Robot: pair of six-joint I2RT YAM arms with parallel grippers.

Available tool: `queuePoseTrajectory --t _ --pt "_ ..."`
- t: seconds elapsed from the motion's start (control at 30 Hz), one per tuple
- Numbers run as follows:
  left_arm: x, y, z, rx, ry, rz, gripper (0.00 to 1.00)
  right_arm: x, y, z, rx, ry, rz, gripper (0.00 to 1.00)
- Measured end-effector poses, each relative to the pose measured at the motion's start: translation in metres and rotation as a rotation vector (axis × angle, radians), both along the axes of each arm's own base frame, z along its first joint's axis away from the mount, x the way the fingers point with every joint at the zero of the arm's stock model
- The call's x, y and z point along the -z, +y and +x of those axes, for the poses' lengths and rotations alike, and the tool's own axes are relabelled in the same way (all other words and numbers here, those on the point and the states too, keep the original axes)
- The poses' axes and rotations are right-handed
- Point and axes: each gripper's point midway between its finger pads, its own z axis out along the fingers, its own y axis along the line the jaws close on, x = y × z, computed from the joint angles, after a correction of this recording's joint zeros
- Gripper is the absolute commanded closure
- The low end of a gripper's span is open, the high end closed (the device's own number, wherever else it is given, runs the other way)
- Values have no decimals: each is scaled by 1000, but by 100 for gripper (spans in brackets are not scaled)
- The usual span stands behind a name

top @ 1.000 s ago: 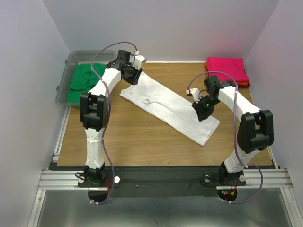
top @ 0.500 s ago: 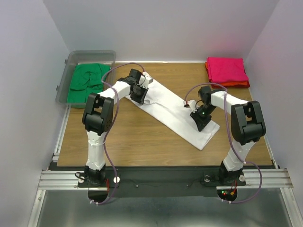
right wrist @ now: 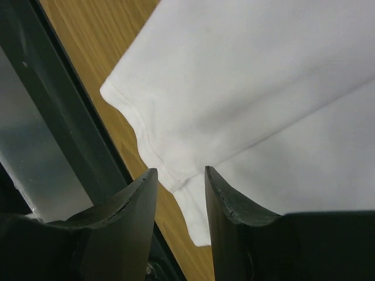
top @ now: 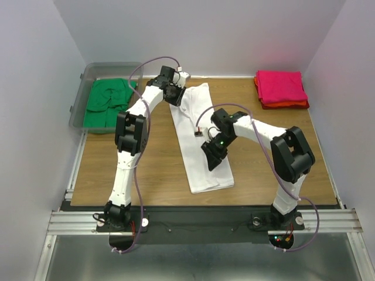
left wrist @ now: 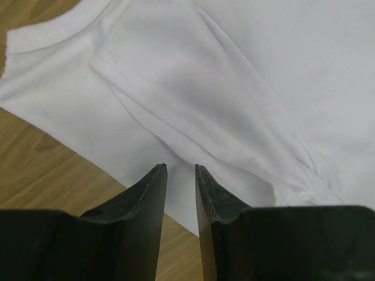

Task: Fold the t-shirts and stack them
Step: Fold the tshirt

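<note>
The white t-shirt (top: 192, 158), folded into a long strip, lies on the wooden table (top: 146, 170), running from far centre to the near edge. My left gripper (top: 176, 96) hovers at its far collar end, jaws slightly apart and empty; the left wrist view shows the collar and a sleeve (left wrist: 176, 99) just beyond my left gripper (left wrist: 180, 167). My right gripper (top: 212, 159) is open over the shirt's near right side, and the hem corner (right wrist: 146, 117) shows past my right gripper (right wrist: 179, 170). The magenta shirt (top: 280, 85) lies folded on the red-orange one (top: 287, 105) at far right. The green shirt (top: 105, 102) lies in the bin.
The clear grey plastic bin (top: 111, 65) sits off the table's far left corner. The metal rail (top: 193, 219) runs along the near edge, close to the shirt's hem. White walls close in the back and both sides.
The white shirt has swung from a diagonal lie to nearly straight front-to-back. My right gripper moved left and nearer with the hem end; my left gripper shifted slightly toward the far edge.
</note>
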Motion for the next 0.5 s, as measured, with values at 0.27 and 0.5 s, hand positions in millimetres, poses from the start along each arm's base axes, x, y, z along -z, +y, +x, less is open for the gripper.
queuePoseTrajectory --t 0.27,0.5 --pt "-65 -7 -45 44 -27 -148 56 -43 -20 74 211 -161 70 64" --pt "-80 -17 -55 -33 -13 -281 53 -33 -30 135 398 -257 10 65"
